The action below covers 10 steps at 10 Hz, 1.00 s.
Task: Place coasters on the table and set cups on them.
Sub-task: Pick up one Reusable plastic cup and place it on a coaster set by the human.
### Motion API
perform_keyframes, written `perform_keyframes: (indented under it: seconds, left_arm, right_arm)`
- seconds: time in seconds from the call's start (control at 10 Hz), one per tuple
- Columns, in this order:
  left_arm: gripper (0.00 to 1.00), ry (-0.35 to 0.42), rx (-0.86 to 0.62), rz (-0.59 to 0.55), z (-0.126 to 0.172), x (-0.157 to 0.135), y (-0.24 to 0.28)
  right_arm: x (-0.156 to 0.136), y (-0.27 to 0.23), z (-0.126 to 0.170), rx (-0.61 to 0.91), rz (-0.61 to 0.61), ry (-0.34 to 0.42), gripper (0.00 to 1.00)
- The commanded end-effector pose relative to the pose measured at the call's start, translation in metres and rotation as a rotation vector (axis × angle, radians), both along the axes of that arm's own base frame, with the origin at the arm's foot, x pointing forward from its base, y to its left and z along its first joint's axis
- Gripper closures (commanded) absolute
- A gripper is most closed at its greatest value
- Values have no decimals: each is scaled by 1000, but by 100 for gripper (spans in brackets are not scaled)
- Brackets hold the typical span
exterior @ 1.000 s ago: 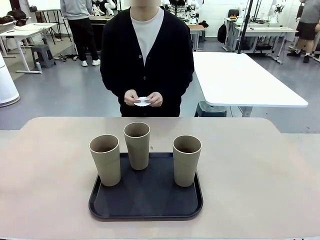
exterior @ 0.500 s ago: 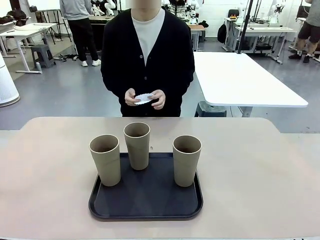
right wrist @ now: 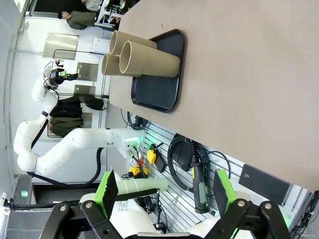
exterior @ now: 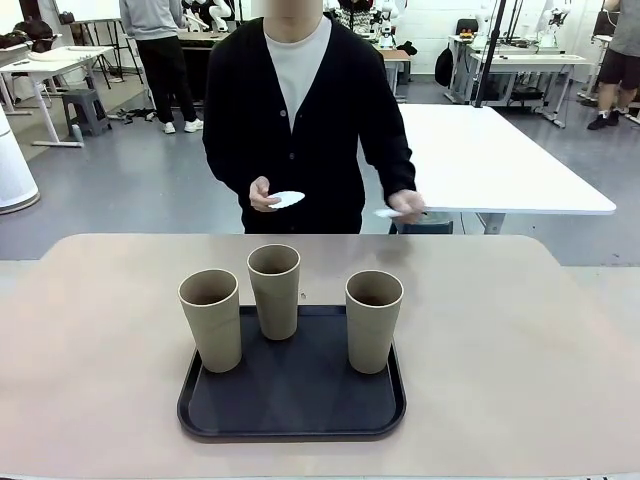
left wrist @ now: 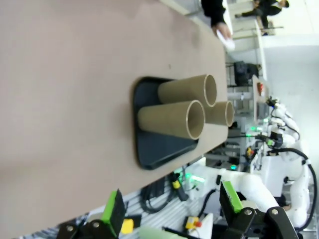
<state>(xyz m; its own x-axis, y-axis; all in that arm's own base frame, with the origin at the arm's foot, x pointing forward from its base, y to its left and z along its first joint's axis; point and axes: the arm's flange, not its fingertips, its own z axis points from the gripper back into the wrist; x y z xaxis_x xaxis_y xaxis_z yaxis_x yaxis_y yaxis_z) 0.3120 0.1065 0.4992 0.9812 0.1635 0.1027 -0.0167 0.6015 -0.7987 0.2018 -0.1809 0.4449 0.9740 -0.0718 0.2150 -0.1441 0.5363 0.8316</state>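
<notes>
We see the table (exterior: 520,350) stretching wide and tan across the front view, its far edge just in front of the person (exterior: 305,110), who stands in a black cardigan facing us. Near the table's middle, toward our side, sits the tray (exterior: 300,390), black with rounded corners. All three cups stand upright on it: the left cup (exterior: 211,320) at the tray's left edge, the middle cup (exterior: 274,292) at its far edge, and the right cup (exterior: 373,322) toward its right side. The cups stand apart from one another and none touches the bare table. In the left wrist view the left gripper (left wrist: 172,205) hangs off the table's edge, well away from the tray. Its green-padded jaws are spread wide with nothing between them. In the right wrist view the right gripper (right wrist: 165,191) is likewise well clear of the tray, jaws wide apart and holding nothing. The coasters (exterior: 287,199) are above the far edge rather than on the table, held by the person. The person's right hand (exterior: 262,195) holds white discs at waist height in front of the cardigan, and we cannot tell how many are stacked there. The person's left hand (exterior: 408,204) is swung out to the side with another white coaster (exterior: 388,213) pinched in its fingers, beyond the table's far edge.
</notes>
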Motion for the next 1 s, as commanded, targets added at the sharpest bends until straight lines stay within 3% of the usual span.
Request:
perform_keyframes:
  seconds: [0.0, 0.9]
  left_arm:
    - [0, -2, -13, 8, 0, 0, 2]
    - [0, -2, -13, 8, 0, 0, 2]
  right_arm:
    - [0, -1, -1, 12, 8, -16, 0]
    - [0, -1, -1, 12, 8, -16, 0]
